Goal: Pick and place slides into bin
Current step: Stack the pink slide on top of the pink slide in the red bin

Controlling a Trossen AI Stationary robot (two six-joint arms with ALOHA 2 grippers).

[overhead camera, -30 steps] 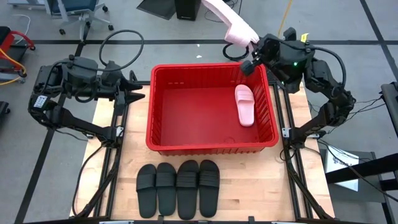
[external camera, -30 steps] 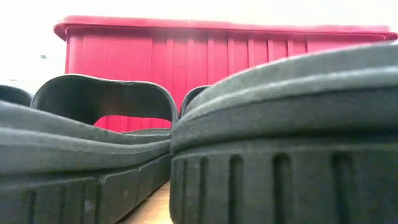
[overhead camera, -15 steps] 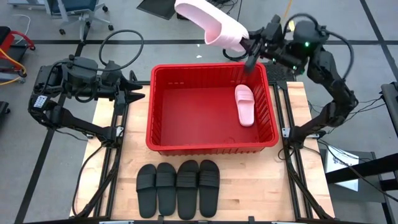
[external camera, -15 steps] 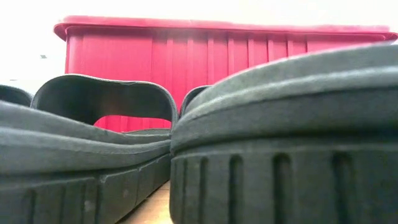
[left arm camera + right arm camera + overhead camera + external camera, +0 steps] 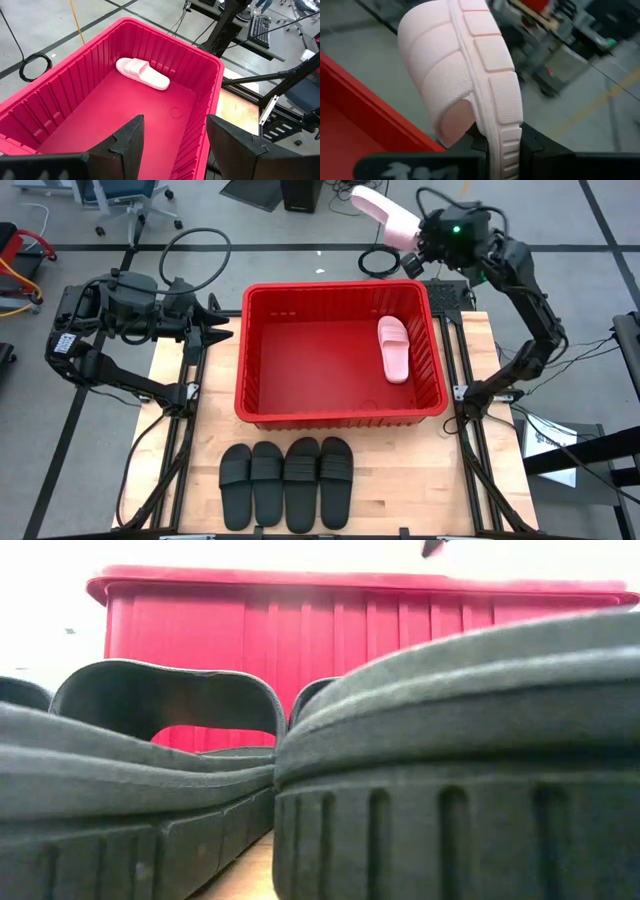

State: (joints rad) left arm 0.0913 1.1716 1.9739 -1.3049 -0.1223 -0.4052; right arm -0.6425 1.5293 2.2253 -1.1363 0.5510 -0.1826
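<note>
Right tool [image 5: 412, 252] grips pink slide [image 5: 385, 217] – tips hidden, low view blocked

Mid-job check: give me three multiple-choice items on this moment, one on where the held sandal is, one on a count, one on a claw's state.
1. Where is the pink sandal that the right claw holds?
A. Lying in the bin
B. In the air, beyond the bin's far rim
C. On the table by the black sandals

2. How many black sandals lie on the table?
A. Two
B. Three
C. Four

3. How is the left claw?
A. Open, holding nothing
B. Shut on a black sandal
C. Shut on the bin's rim

Answers: 1 B, the high view shows it past the red bin, over the floor. 2 C, four lie in a row in front of the bin. 3 A, the left wrist view shows its fingers spread with only the bin beyond.
</note>
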